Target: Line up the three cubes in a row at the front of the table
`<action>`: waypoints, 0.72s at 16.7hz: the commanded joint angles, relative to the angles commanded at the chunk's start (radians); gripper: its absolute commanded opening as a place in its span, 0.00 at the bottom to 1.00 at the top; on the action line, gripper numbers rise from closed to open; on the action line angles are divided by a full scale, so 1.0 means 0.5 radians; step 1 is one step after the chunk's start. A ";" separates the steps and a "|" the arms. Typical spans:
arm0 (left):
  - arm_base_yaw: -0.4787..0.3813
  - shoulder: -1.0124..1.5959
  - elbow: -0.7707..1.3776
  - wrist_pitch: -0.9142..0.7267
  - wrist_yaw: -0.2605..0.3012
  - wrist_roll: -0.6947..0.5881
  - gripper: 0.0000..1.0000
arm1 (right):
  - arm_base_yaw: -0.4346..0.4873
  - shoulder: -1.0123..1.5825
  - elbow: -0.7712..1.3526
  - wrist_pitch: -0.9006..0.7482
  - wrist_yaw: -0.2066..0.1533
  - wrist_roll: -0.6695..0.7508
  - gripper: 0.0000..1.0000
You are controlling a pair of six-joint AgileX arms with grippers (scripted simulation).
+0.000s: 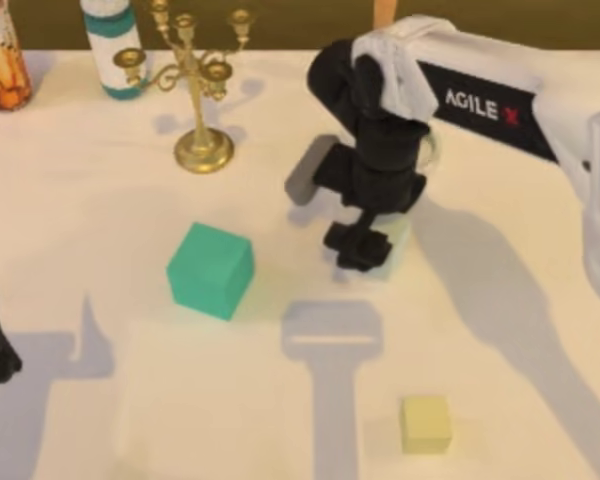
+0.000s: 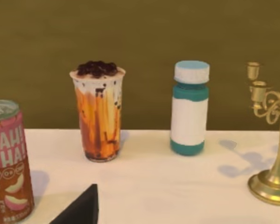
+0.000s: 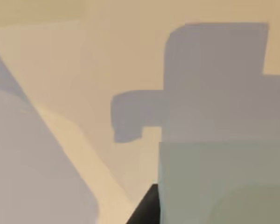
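Light-blue cube (image 1: 395, 252) under right pincer (image 1: 362, 246), mid-table (image 1: 100, 300).

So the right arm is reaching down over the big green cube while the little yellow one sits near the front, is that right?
Not quite. The top view shows the right gripper down over the pale light-blue cube, not the green cube, which sits apart to its left, untouched. The rest holds: the yellow cube does sit near the front.

A pale light-blue cube (image 3: 214, 186) fills the near corner above the shadowed table (image 3: 121, 46).
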 joint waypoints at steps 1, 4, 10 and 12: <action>0.000 0.000 0.000 0.000 0.000 0.000 1.00 | 0.003 -0.011 0.053 -0.067 -0.001 -0.001 0.00; 0.000 0.000 0.000 0.000 0.000 0.000 1.00 | 0.007 -0.052 0.209 -0.268 0.000 0.001 0.00; 0.000 0.000 0.000 0.000 0.000 0.000 1.00 | -0.003 -0.068 0.265 -0.331 0.000 0.007 0.00; 0.000 0.000 0.000 0.000 0.000 0.000 1.00 | 0.012 -0.091 0.237 -0.320 0.000 0.003 0.00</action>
